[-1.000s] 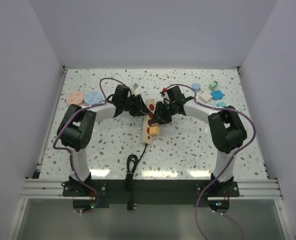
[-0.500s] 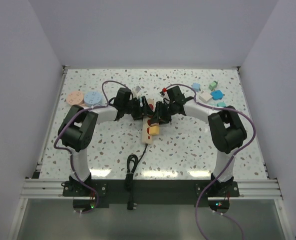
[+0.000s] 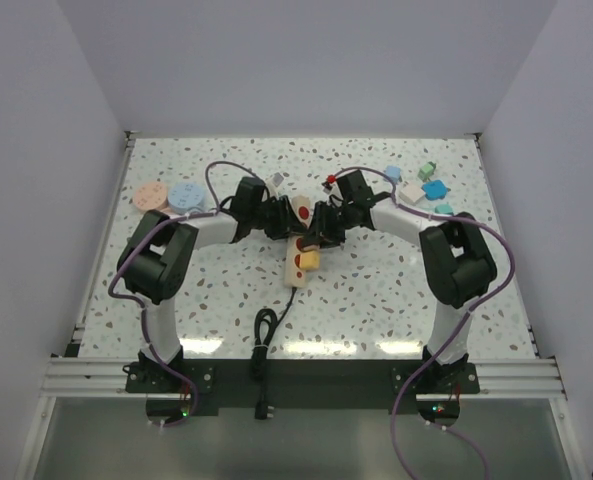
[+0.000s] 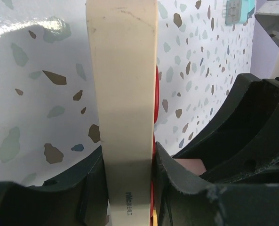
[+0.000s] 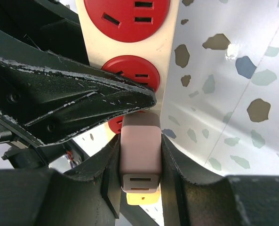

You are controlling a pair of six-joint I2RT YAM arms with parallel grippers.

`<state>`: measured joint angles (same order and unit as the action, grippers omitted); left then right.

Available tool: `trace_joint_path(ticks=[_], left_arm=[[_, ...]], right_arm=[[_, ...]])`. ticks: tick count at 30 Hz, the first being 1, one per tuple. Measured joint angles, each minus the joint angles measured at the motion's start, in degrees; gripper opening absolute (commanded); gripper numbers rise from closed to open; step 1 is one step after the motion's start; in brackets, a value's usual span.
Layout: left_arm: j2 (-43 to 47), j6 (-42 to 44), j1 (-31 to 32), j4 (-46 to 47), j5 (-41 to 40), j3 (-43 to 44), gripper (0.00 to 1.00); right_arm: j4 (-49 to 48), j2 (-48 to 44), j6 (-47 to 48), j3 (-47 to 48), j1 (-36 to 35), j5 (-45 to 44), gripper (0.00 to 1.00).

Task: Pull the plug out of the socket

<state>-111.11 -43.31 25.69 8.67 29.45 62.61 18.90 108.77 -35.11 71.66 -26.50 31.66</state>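
The socket [image 3: 295, 270], a pale wooden strip with red round faces, lies mid-table with its black cable [image 3: 265, 326] trailing toward the near edge. My left gripper [image 3: 281, 220] is shut on the strip's far end; in the left wrist view the gripper [image 4: 128, 183] squeezes the strip's pale side [image 4: 125, 94] between both fingers. My right gripper [image 3: 317, 233] is shut on a pink plug [image 5: 140, 150] at the third red face [image 5: 115, 125]; I cannot tell whether its prongs are seated. A yellow plug [image 3: 309, 260] sits in the strip just on the near side of it. Two empty red faces [image 5: 130, 70] show above.
An orange disc [image 3: 150, 195] and a blue disc [image 3: 186, 193] lie at the back left. Several teal, blue and white blocks [image 3: 422, 187] lie at the back right. The left gripper's finger [image 5: 68, 94] crosses close beside the pink plug.
My left gripper has shifted slightly at the strip's far end and closed on it. My right gripper has stayed on the pink plug, shifting very slightly.
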Motion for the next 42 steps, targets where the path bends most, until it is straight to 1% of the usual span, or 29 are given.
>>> trace_joint_path(ticks=[5, 11, 14, 19, 24, 27, 35, 39, 42], left_arm=[[0.0, -0.6, 0.9, 0.2, -0.8, 0.5, 0.00], [-0.3, -2.8, 1.9, 4.3, 0.5, 2.9, 0.00], [-0.3, -3.2, 2.1, 5.4, 0.8, 4.1, 0.00], [-1.0, -3.5, 2.1, 5.4, 1.3, 6.0, 0.00], [-1.3, -4.2, 2.1, 5.7, 1.7, 8.7, 0.00], [-1.3, -4.3, 2.1, 6.6, 1.7, 9.8, 0.00], [-2.4, -4.7, 2.1, 6.8, 2.4, 10.8, 0.00], [-2.6, -5.0, 2.1, 6.7, 3.3, 11.5, 0.00], [-3.0, -4.9, 2.1, 6.4, 3.3, 11.8, 0.00]], right_arm=[[2.6, -1.0, 1.8, 0.0, 2.1, 1.4, 0.00], [5.6, -4.5, 6.9, 0.3, 7.2, 6.1, 0.00], [7.7, -5.0, 8.9, 1.7, 8.5, 7.0, 0.00], [10.5, -5.0, 10.5, 4.3, 8.9, 5.7, 0.00], [16.7, -4.9, 13.8, 10.3, 9.1, 3.2, 0.00], [18.9, -4.9, 15.4, 12.9, 9.4, 2.1, 0.00], [19.7, -4.9, 16.0, 13.2, 9.4, 1.3, 0.00], [21.8, -4.9, 16.7, 14.6, 9.3, 0.6, 0.00], [21.3, -4.9, 16.4, 14.3, 8.9, -0.6, 0.00]])
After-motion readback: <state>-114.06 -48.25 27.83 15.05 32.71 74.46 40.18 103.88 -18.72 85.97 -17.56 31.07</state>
